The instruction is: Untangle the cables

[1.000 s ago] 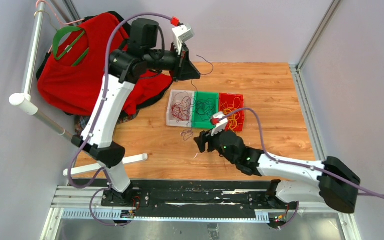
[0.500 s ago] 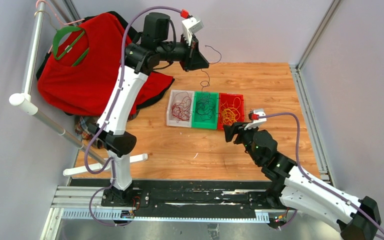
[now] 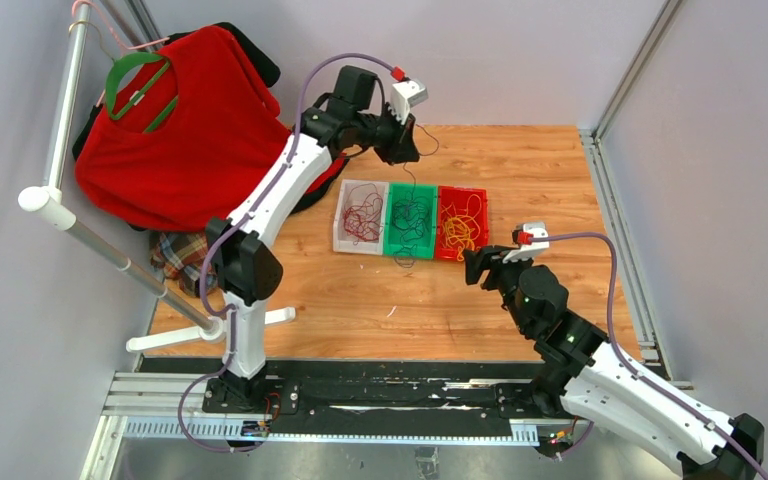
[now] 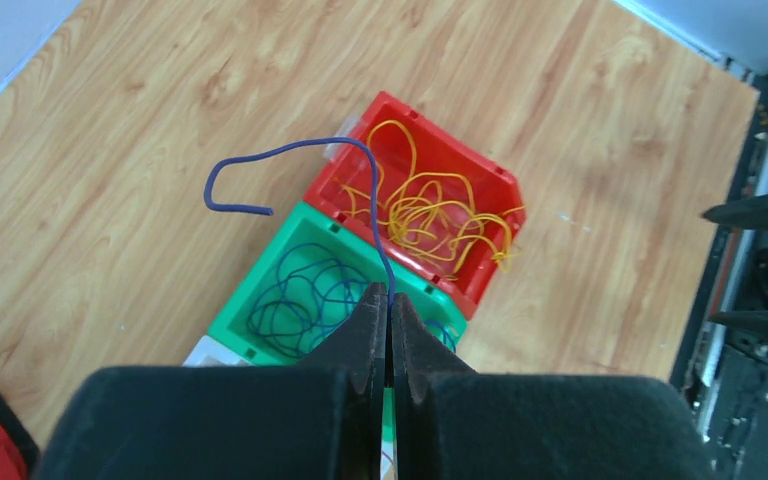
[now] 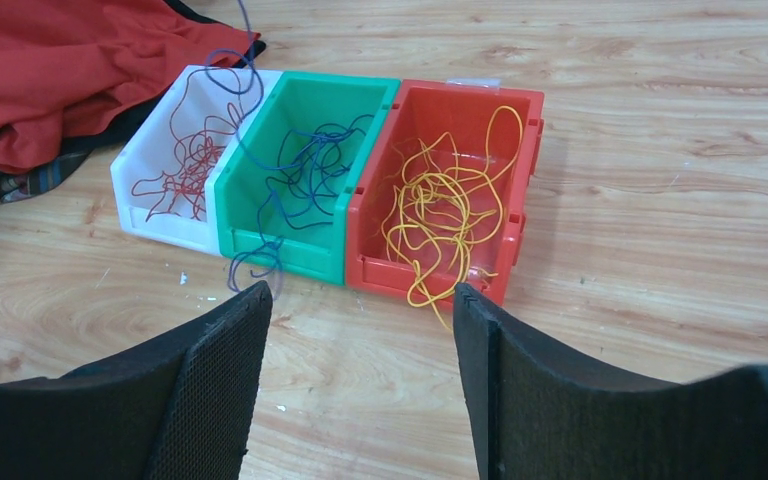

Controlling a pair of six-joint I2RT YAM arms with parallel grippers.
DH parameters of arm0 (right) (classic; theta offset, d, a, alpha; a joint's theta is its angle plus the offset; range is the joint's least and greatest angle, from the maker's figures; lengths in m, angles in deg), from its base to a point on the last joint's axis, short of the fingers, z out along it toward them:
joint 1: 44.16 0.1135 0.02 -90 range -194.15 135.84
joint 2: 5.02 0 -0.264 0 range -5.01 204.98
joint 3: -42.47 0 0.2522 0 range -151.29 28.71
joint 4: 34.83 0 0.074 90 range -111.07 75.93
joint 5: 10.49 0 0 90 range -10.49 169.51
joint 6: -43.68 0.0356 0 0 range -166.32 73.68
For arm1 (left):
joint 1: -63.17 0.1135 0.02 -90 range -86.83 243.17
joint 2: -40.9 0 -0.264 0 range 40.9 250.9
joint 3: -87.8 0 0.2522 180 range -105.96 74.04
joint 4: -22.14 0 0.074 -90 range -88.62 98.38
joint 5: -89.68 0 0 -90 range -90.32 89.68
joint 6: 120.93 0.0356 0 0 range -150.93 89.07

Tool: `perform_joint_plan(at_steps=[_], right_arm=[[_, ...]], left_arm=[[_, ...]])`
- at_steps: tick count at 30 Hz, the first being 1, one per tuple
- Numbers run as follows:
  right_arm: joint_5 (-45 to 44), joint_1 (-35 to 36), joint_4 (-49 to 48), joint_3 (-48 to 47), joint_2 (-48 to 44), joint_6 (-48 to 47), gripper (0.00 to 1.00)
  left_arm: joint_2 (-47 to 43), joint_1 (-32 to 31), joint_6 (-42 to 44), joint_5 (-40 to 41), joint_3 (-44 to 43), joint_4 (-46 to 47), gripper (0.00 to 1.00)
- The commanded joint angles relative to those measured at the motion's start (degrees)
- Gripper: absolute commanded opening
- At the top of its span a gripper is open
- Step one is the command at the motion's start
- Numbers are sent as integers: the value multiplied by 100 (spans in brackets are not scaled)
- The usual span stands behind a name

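Three small bins stand in a row on the wooden table: a white bin [image 3: 360, 217] with dark red cables [image 5: 188, 165], a green bin [image 3: 412, 222] with dark purple-blue cables [image 5: 305, 165], and a red bin [image 3: 462, 224] with yellow-orange cables [image 5: 440, 215]. My left gripper [image 3: 407, 150] is shut on one dark purple cable [image 4: 355, 150] and holds it high above the green bin [image 4: 310, 290]; the cable hangs down into that bin. My right gripper [image 3: 477, 265] is open and empty, well above the table just in front of the red bin [image 5: 440, 190].
A red shirt [image 3: 175, 130] on a green hanger hangs from a white rack [image 3: 55, 200] at the left, with plaid cloth below it. A grey frame rail [image 3: 615, 220] borders the table's right side. One dark cable end dangles over the green bin's front wall [image 5: 250, 262].
My left gripper has swung right and lower with the dark purple cable, now above the green bin. My right gripper moved from the table's middle to the right, in front of the red bin.
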Motion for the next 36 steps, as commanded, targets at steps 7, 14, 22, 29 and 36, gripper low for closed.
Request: perform_joint_plan(at_steps=[7,14,22,29,36], right_arm=[[-133,-166,196,-20,-32,-83,66],[-125,-192,335,-107,83,-1,64],[-173,-201,378,-103,13,-43,64],[-238,-256,439,-165,-38,-172,64],[-176,-362,454,-175,-34,-140,64]], left_arm=[[-218,-45,267,-87,-738,352,0],[-599,-45,234,0,125,1038,1],[-434,-45,539,358,1240,1237,1],[-335,-208,990,977,2434,1404,1],[-169,-591,1411,2003,3293,1729,1]])
